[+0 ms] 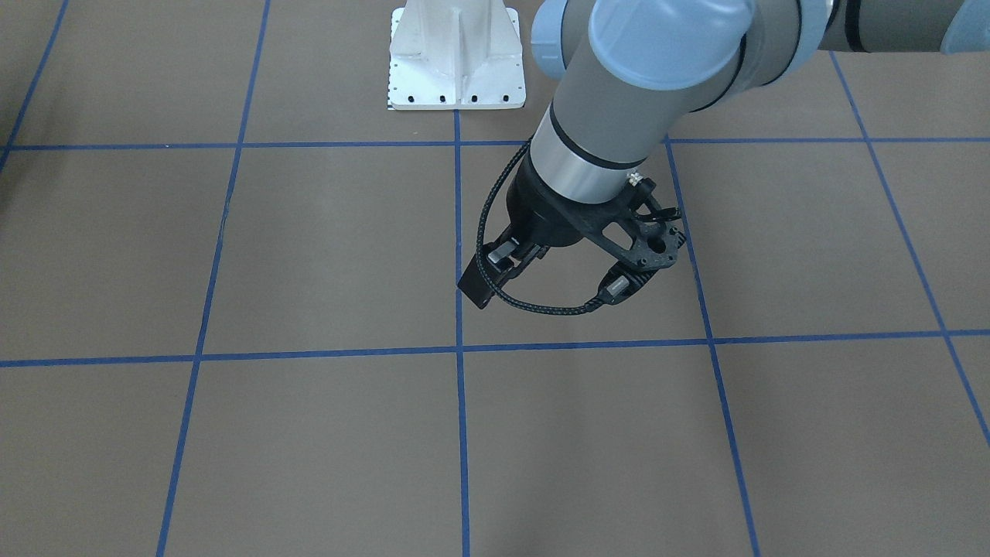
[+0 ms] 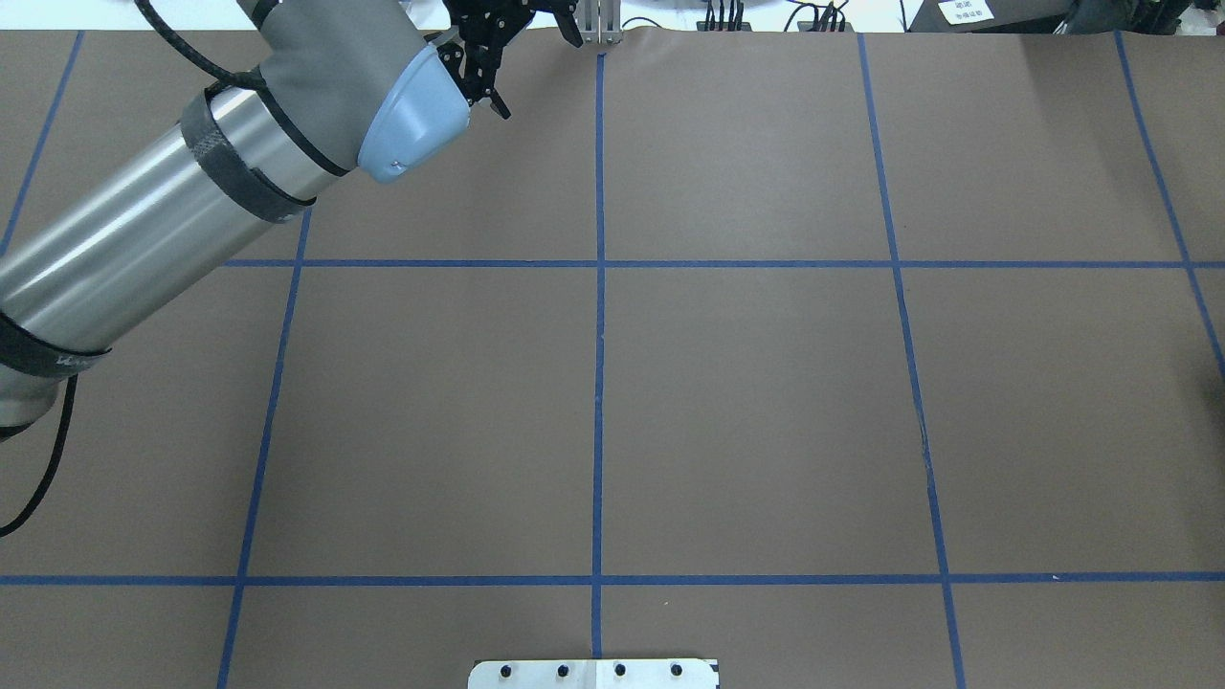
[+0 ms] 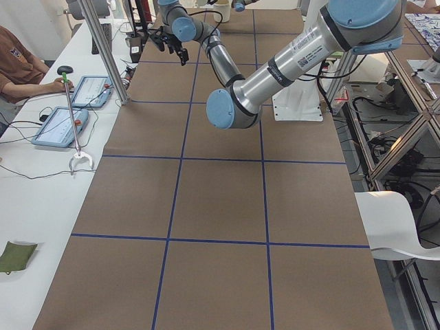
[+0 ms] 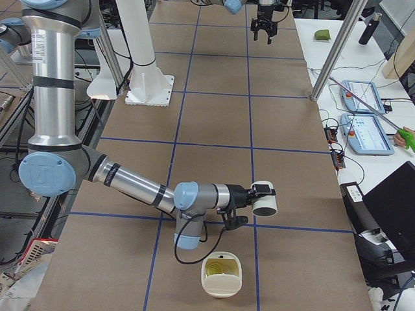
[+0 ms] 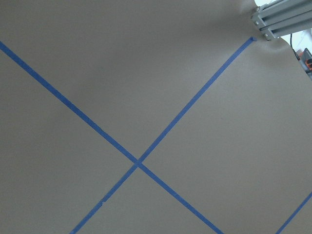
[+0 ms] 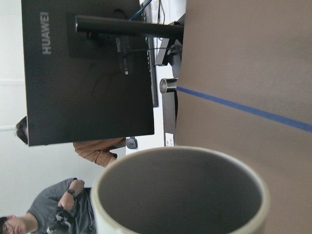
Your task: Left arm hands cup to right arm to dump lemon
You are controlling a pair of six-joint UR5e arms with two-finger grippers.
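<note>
My right gripper point(image 4: 257, 196) is shut on the cream-white cup point(image 4: 264, 198), holding it on its side above the brown table, mouth turned sideways. The right wrist view looks into the cup point(image 6: 180, 195), whose grey inside is empty. The yellow-green lemon point(image 4: 220, 265) lies in a cream container point(image 4: 222, 277) on the table just below the cup. My left gripper point(image 1: 495, 278) hangs open with nothing in it over the table's far side, by a blue tape crossing. It also shows small at the top of the right side view, as the left gripper point(image 4: 262, 32).
The white arm base plate point(image 1: 456, 54) stands at mid-table on the robot's side. A metal post point(image 4: 334, 55) and tablets point(image 4: 366, 123) line the operators' bench. A black monitor point(image 6: 87, 73) and seated people are beyond the table edge.
</note>
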